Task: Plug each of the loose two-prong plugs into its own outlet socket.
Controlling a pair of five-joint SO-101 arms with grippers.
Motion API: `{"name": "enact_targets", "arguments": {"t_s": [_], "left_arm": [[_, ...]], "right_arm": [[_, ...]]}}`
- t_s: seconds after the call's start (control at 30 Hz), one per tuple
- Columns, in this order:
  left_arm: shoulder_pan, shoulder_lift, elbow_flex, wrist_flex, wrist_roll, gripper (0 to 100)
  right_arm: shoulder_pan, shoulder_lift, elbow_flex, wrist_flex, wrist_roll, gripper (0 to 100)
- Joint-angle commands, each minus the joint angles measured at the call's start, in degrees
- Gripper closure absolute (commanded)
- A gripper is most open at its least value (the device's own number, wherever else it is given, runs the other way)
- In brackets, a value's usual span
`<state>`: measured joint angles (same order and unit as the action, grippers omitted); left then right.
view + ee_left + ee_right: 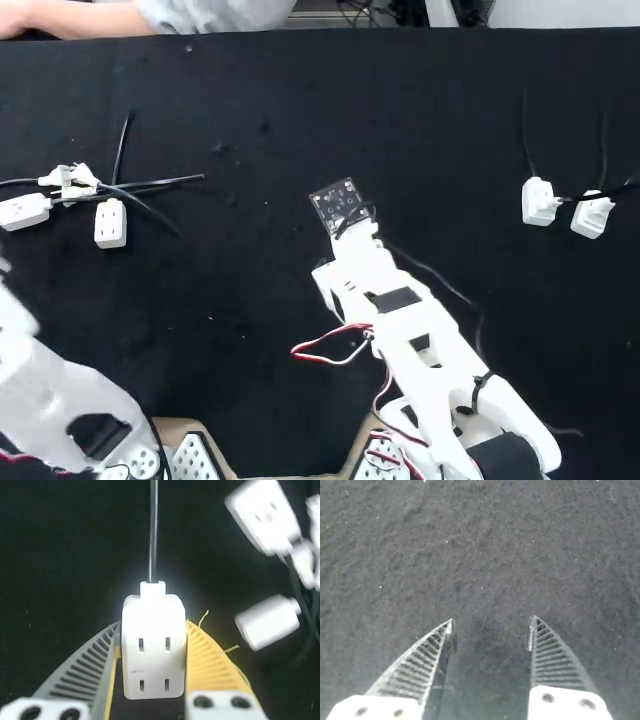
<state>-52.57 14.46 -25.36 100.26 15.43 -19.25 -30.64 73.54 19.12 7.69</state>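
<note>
The desk (300, 100) (draped in black cloth) is bearing both arms. The right gripper (492, 621) is hovering over its bare middle, fingers spread apart. The left gripper (152, 630) is pinching a white outlet block (152, 650) by its sides. A second outlet block (110, 222) and loose plugs (68, 180) are lying near the left edge.

On black cloth table (300, 110), far left: white rectangular plastic outlet block (110, 222); white outlet strip (22, 211) just left; white two-prong plugs (68, 180) behind both. Far right: two white corded blocks (539, 201) side by side. White four-slot outlet block (153, 647) between left gripper (153, 624) fingers.
</note>
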Motion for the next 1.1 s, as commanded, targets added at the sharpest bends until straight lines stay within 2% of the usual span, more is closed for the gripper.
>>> {"name": "enact_targets", "arguments": {"t_s": [0.0,0.1,0.17,0.23,0.3,0.4,0.57,0.63,0.7,0.83,0.93,1.07], "left_arm": [[11.12,-18.37,11.12,0.35,-0.88,97],[23.78,-25.23,18.59,-1.05,-1.67,97],[33.54,-26.99,24.40,-4.57,-5.71,97],[41.98,-27.16,30.37,-7.91,-10.46,97],[47.87,-26.64,36.70,-12.13,-13.63,97],[52.88,-26.81,47.25,-21.71,-14.42,97],[56.92,-28.31,63.34,-39.03,-14.15,97],[57.19,-30.15,67.91,-43.78,-12.04,97],[57.10,-32.09,70.46,-45.63,-10.29,92],[57.01,-35.08,70.81,-42.81,-10.11,69],[54.55,-38.15,67.65,-36.40,-11.34,70],[48.04,-40.79,65.19,-30.42,-21.10,75]], "right_arm": [[-0.18,-2.33,0.04,-1.32,0.18,77.6],[2.55,-2.42,-0.31,-1.05,-0.18,77.6],[5.89,-2.51,-0.48,-1.05,-1.14,77.6],[8.97,-2.51,-1.19,-1.05,-5.19,77.6],[12.04,-2.51,-1.71,-1.05,-8.79,77.6],[15.03,-2.51,-1.98,-1.14,-10.81,77.6],[15.30,-2.51,-2.07,-1.49,-11.08,77.6],[15.30,-2.51,-2.07,-1.49,-11.08,77.6],[15.30,-2.51,-2.07,-1.49,-11.08,77.6],[15.21,-2.51,-2.15,-1.49,-11.08,77.6],[15.21,-2.51,-2.15,-1.49,-11.08,77.6],[15.21,-2.51,-2.15,-1.49,-11.08,77.6]]}}
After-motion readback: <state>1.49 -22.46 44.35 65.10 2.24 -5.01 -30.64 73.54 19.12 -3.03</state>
